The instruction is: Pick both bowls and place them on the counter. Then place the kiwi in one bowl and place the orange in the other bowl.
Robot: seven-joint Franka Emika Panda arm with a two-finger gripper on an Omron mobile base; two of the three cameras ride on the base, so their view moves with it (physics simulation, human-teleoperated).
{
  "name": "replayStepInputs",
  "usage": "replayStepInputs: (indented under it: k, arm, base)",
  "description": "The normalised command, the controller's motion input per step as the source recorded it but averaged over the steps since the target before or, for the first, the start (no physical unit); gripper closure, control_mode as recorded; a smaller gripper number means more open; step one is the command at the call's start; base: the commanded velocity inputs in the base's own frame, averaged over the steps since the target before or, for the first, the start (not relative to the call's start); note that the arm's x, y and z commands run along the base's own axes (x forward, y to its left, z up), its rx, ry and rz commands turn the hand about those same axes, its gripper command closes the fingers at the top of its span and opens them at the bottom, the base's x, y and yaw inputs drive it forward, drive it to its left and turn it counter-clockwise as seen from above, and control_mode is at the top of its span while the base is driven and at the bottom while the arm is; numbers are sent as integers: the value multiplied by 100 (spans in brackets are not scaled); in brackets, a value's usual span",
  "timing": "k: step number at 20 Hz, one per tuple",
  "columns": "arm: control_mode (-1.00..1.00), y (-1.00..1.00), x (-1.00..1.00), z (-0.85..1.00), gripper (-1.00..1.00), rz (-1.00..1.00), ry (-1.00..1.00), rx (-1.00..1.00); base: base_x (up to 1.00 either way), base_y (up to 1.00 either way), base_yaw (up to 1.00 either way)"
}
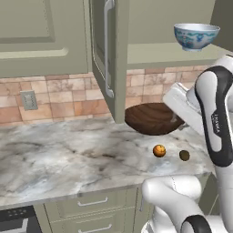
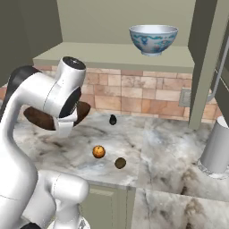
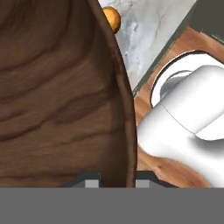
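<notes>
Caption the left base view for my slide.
Wooden bowl carried above the counter; orange and kiwi wait below.

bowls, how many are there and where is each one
2. The white bowl with blue pattern stands on the cabinet shelf above the counter. The dark wooden bowl is held tilted over the counter at the gripper, behind the orange and kiwi.

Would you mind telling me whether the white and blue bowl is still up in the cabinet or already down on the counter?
Still up: the white and blue bowl stands upright on the cabinet shelf, above the counter.
</notes>
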Motion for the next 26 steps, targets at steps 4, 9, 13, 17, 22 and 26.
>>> replayStepInputs:
  k: [4, 9, 13, 17, 22, 26]
  arm:
    - [-100, 31, 54, -94, 100, -3, 2, 7]
    - [-100, 46, 81, -90, 100, -1, 13, -1]
    - [-100, 41, 86, -84, 100, 0, 6, -4]
    - [-100, 28, 87, -78, 100, 0, 1, 0]
    - [-100, 15, 77, -73, 100, 0, 1, 0]
    - [-100, 2, 30, -41, 100, 0, 0, 0]
  base:
    - [0, 0, 0]
    - [0, 0, 0]
    - [0, 0, 0]
    - [0, 0, 0]
    - [0, 0, 0]
    - [0, 0, 0]
